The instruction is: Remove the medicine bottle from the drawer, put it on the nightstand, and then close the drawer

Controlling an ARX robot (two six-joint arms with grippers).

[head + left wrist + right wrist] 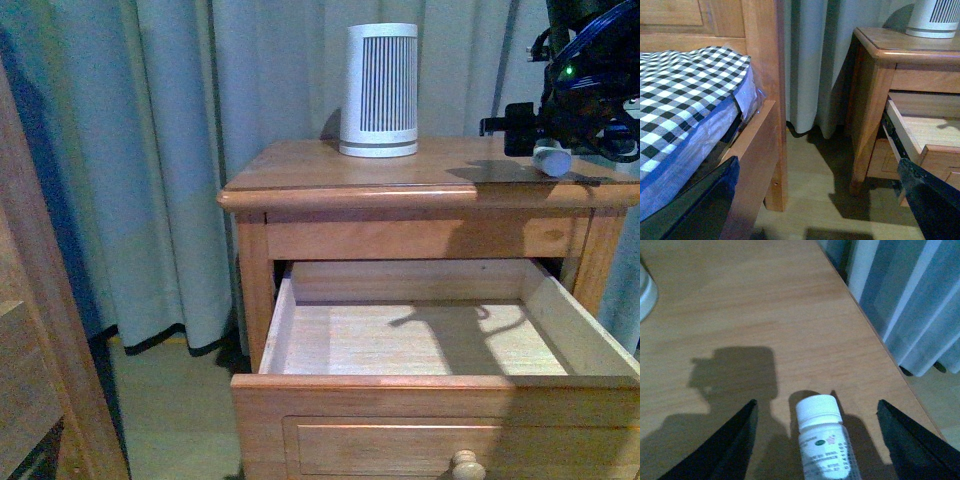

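The nightstand (330, 172) stands ahead with its upper drawer (420, 382) pulled out. The drawer's pale inside shows nothing in it, and its knob (467, 466) is at the lower edge. The medicine bottle (551, 160), white with a white cap, rests on the nightstand top near the right edge. My right gripper (560, 135) is open over it. In the right wrist view the bottle (822, 440) sits between the spread jaws of the gripper (816, 402), touching neither. My left gripper (825, 205) is open and empty, low between the bed and the nightstand (872, 100).
A large white ribbed device (379, 90) stands at the back of the nightstand top. Grey curtains (150, 150) hang behind. The wooden bed frame (765, 125) with checked bedding (685, 95) is to the left. Bare floor (810, 175) lies between.
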